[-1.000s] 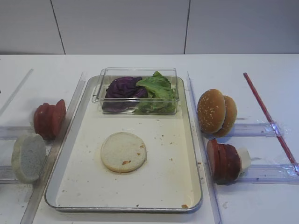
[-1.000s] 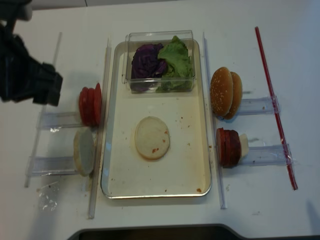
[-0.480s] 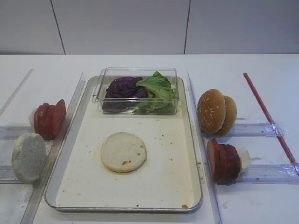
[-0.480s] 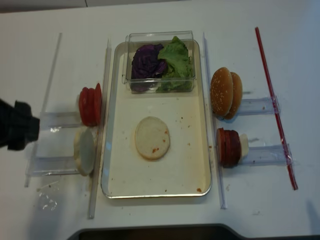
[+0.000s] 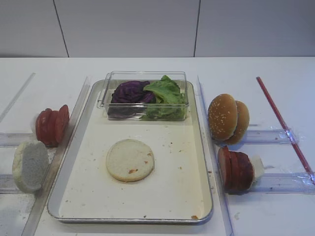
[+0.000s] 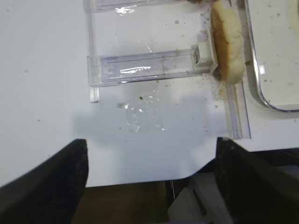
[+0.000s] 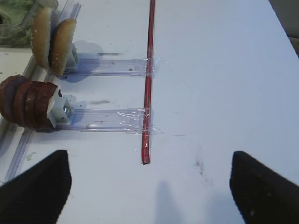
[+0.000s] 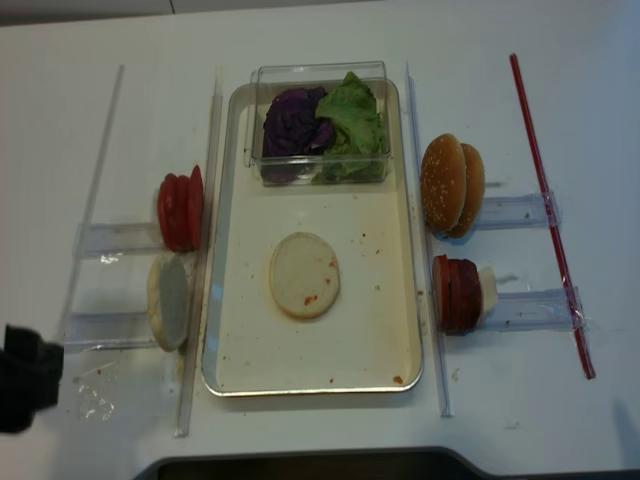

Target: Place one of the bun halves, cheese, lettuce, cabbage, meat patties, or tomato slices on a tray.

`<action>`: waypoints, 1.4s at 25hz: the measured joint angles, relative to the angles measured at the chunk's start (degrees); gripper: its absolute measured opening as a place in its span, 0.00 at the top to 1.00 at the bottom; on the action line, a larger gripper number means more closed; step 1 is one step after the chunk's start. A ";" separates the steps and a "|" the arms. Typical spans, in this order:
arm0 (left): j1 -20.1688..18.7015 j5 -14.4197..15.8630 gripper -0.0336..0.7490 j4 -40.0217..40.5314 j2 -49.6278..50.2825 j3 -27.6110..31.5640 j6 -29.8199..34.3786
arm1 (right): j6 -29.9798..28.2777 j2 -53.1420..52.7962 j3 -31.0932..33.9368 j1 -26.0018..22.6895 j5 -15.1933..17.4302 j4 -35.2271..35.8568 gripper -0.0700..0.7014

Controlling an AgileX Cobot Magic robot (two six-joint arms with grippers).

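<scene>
Lying flat on tray (image 5: 202,147), bun half (image 5: 130,160) (unlabelled, reddish specks)

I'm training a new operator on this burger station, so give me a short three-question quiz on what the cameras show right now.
1. True or false: a bun half lies flat on the tray.
2. What shares the clear box with the lettuce? A) tomato slices B) cabbage C) cheese
3. Fill in: in the high views, the sesame bun tops stand on edge to the ____ of the tray.

Key
1. True; it lies cut face up on the tray floor, nearer than the box.
2. B; the purple cabbage sits on the box's left side.
3. Right, just behind the meat patties.
</scene>
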 joint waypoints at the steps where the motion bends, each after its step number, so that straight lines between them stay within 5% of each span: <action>1: 0.00 -0.11 0.30 0.00 -1.34 1.00 0.00 | 0.00 0.00 0.00 0.00 0.00 0.00 0.02; 13: 0.00 -5.38 0.30 0.00 -16.00 14.37 -2.91 | 0.00 0.00 0.00 0.00 0.00 0.00 0.02; 35: 0.00 -5.19 0.35 -0.28 -35.79 14.76 -0.41 | 0.00 0.00 0.00 0.00 0.00 0.00 0.02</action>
